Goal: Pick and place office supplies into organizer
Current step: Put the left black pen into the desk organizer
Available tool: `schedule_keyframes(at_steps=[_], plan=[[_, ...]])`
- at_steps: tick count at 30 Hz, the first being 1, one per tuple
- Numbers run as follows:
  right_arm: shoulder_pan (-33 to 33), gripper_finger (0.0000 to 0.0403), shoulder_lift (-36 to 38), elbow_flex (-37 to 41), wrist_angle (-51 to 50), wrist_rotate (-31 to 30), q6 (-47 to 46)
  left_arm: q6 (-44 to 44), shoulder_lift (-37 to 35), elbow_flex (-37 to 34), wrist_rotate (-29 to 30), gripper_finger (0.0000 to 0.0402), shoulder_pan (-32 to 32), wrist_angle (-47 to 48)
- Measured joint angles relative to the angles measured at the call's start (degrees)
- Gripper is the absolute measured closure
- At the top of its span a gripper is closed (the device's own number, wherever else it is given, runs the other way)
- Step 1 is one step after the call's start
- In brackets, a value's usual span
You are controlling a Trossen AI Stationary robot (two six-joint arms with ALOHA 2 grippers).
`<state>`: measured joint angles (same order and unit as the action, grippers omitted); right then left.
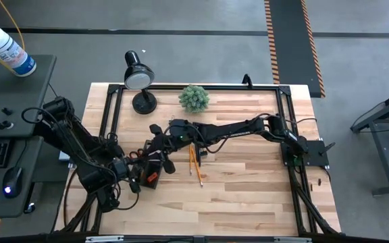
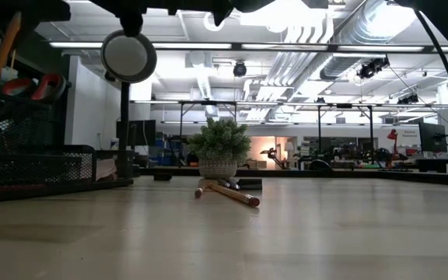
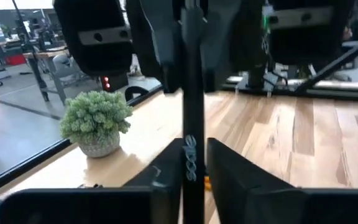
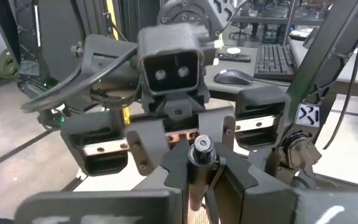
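Note:
A dark pen (image 3: 192, 93) hangs level in the air between my two grippers, above the black mesh organizer (image 2: 29, 167) at the table's left. My right gripper (image 4: 202, 177), reaching in from the right, is shut on one end of the pen. My left gripper (image 3: 194, 180) faces it, its fingers slightly apart on either side of the pen's other end. The organizer holds red-handled scissors (image 2: 41, 85), a pencil (image 2: 2, 47) and an orange-black marker (image 1: 150, 179). Two yellow pencils (image 1: 196, 164) lie on the table. My right gripper pinches the pen's end (image 4: 202, 149) between its two fingers (image 4: 229, 171). The fingers come in level from the table's right side and lie along the pen. The pen is lifted clear of the table and stretches toward my left gripper.
A green spiky plant (image 1: 194, 98) in a pale pot and a black desk lamp (image 1: 138, 74) stand at the table's far side. A black frame (image 1: 286, 108) borders the wooden top. The table's near and right parts are bare wood.

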<state>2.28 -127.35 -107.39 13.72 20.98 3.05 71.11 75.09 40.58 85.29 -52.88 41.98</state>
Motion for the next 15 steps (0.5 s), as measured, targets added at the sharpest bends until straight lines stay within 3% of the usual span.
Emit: schedule_keyframes(at_steps=[10, 15], plan=[[-0.2, 0.0364, 0.1, 0.0, 0.2, 0.4, -0.4, -12.2, 0.0, 4.7, -7.1, 0.0254, 0.0, 1.0], [-0.2, 0.0364, 0.2, 0.0, 0.3, 0.5, -0.4, -14.0, 0.0, 9.0, -12.5, 0.0229, 0.0, 6.5]])
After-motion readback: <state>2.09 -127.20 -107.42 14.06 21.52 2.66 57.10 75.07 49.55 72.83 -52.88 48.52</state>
